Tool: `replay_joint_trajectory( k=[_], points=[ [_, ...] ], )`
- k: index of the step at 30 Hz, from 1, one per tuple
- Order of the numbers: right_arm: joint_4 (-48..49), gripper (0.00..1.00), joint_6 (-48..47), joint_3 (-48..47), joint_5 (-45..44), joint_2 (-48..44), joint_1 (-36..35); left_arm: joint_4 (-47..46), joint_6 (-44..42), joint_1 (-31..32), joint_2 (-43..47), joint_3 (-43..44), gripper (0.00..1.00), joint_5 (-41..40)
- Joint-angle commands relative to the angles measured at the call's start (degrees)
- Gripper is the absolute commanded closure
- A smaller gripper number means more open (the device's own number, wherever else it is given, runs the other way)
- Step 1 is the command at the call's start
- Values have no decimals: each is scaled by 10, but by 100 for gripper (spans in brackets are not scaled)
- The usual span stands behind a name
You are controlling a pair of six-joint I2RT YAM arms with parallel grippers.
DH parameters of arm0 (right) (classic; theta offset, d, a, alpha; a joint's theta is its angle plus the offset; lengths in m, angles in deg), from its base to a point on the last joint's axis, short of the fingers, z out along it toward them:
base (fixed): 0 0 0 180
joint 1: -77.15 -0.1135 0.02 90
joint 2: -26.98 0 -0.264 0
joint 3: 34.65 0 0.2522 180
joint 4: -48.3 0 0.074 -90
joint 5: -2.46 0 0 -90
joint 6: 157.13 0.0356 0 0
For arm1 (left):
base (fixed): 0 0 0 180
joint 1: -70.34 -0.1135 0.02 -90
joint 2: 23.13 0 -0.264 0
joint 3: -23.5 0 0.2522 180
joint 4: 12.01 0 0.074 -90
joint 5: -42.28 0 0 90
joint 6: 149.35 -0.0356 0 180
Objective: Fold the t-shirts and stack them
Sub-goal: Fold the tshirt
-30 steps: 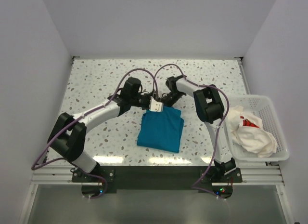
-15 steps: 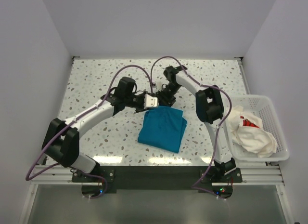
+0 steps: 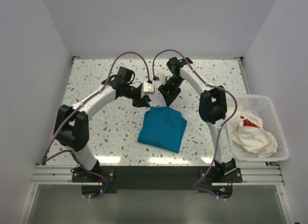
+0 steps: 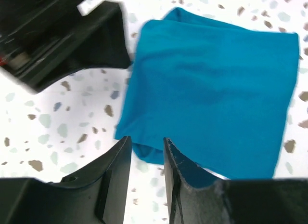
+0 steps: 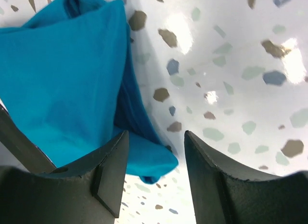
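Observation:
The teal-blue t-shirt (image 3: 162, 128) lies folded into a rough square on the speckled table (image 3: 96, 79), in the middle. My left gripper (image 3: 143, 101) hovers just beyond its far left corner, jaws open and empty; the shirt (image 4: 211, 89) fills the left wrist view beyond the fingers. My right gripper (image 3: 166, 99) hovers just beyond its far edge, jaws open and empty, with a folded corner of the shirt (image 5: 72, 89) below them. The white t-shirt with red marks (image 3: 250, 132) lies crumpled in the white mesh basket (image 3: 279, 123) at the right.
The basket stands at the table's right edge. White walls close the back and both sides. The right arm's dark gripper body (image 4: 62, 36) shows in the left wrist view, close to my left gripper.
Both grippers have let go of the teal shirt's far edge, risen and pulled back away from it. The shirt now lies flat with its far edge settled.

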Motion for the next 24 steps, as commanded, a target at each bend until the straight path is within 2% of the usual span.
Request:
replay_joint_trajectory(
  k=[1,2,4,5,8,12,17,24],
  points=[
    [-48,46,-25,13,-4,-52,53,149,-26,-30,-102,122,62,89],
    [-62,46,-31,24,28,-53,64,172,-33,-36,-125,176,61,100],
    [-67,46,-34,39,61,-55,98,222,-33,-44,-188,224,59,125],
    [-72,45,-45,57,75,-56,107,227,-18,-51,-205,258,54,129],
    [-62,44,-56,103,111,-64,118,225,23,-61,-258,300,48,134],
    [-9,40,-37,162,149,-79,119,224,50,-63,-311,334,44,132],
    [20,37,-25,176,183,-58,119,277,33,-64,-370,369,43,134],
    [6,44,-37,175,210,-32,118,280,21,-64,-393,365,41,135]
  ],
)
